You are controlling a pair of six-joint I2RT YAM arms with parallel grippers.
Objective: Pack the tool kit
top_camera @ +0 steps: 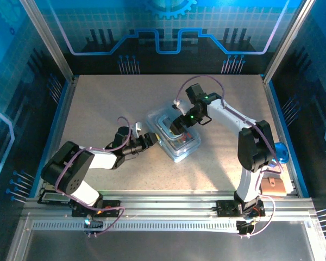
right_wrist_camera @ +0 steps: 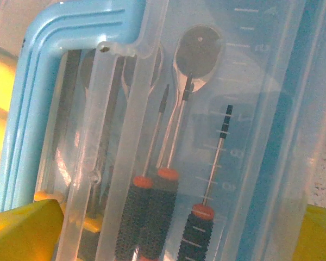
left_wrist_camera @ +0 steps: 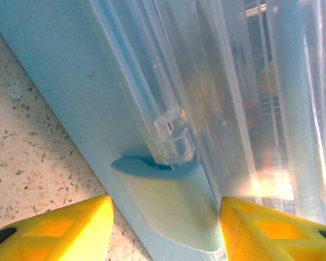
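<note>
Left fingers point(left_wrist_camera: 54, 223) stand half-open, right fingers point(right_wrist_camera: 22, 228) wide, around the box point(top_camera: 180, 149) holding screwdrivers point(right_wrist_camera: 152, 215).

Top view: cool blue cast, light from above. Table point(top_camera: 103, 114) evenly lit, soft short shadows beside the arms point(top_camera: 228, 114), corners dim.
Left wrist: box point(left_wrist_camera: 65, 81) very close, soft focus, white glare low right.
Right wrist: screwdrivers point(right_wrist_camera: 152, 217) fairly sharp through hazy lid point(right_wrist_camera: 261, 109); yellow glow at left edge.

Speckled beige table point(top_camera: 98, 109). Pale-blue tool kit box point(top_camera: 180, 148) flat on it, turned diagonal. Blue round thing point(top_camera: 281, 152) and tan block point(top_camera: 273, 186) well right of box, by table's edge.
</note>
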